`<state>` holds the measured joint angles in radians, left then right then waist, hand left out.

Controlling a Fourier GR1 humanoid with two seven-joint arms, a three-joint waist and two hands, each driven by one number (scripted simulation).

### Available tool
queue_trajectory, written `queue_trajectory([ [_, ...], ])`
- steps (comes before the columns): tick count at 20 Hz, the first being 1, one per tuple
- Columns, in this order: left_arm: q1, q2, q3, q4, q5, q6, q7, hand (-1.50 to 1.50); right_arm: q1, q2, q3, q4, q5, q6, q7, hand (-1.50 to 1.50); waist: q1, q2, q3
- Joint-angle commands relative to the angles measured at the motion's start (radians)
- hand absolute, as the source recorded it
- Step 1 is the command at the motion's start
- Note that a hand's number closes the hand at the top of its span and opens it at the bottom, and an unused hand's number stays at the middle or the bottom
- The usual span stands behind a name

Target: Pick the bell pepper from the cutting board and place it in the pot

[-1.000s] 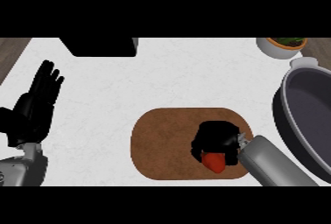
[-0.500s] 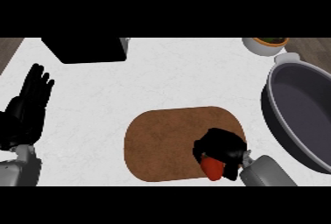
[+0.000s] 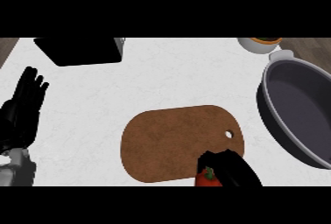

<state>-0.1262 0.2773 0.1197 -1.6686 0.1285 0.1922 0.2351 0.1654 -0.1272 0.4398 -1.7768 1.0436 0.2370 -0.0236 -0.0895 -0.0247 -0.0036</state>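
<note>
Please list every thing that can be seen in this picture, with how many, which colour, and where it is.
cutting board: one, brown, with a small hole, on the counter at lower centre.
bell pepper: one, red with a green stem, at the board's lower right edge, partly hidden by the right hand.
pot: one, dark grey, at the right edge.
plant pot: one, white, with an orange rim and a green plant in it, top right.
black object: one, top left; what it is cannot be told.
counter: one, white.
left hand: black, open, resting at the left edge, fingers up.
right hand: black, curled round the pepper, at the lower edge.
</note>
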Motion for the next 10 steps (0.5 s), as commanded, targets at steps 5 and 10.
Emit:
queue_trajectory([
  [5, 0.015, -0.003, -0.004, -0.008, 0.002, -0.013, -0.009, 0.00, 0.233, 0.104, -0.043, -0.509, 0.003, -0.183, 0.173, 1.50, 0.023, 0.008, 0.003],
  [10, -0.026, -0.026, -0.038, -0.010, -0.012, -0.008, 0.005, 0.00, 0.303, 0.093, -0.105, -0.787, 0.018, -0.170, 0.256, 1.50, 0.054, 0.019, 0.003],
])
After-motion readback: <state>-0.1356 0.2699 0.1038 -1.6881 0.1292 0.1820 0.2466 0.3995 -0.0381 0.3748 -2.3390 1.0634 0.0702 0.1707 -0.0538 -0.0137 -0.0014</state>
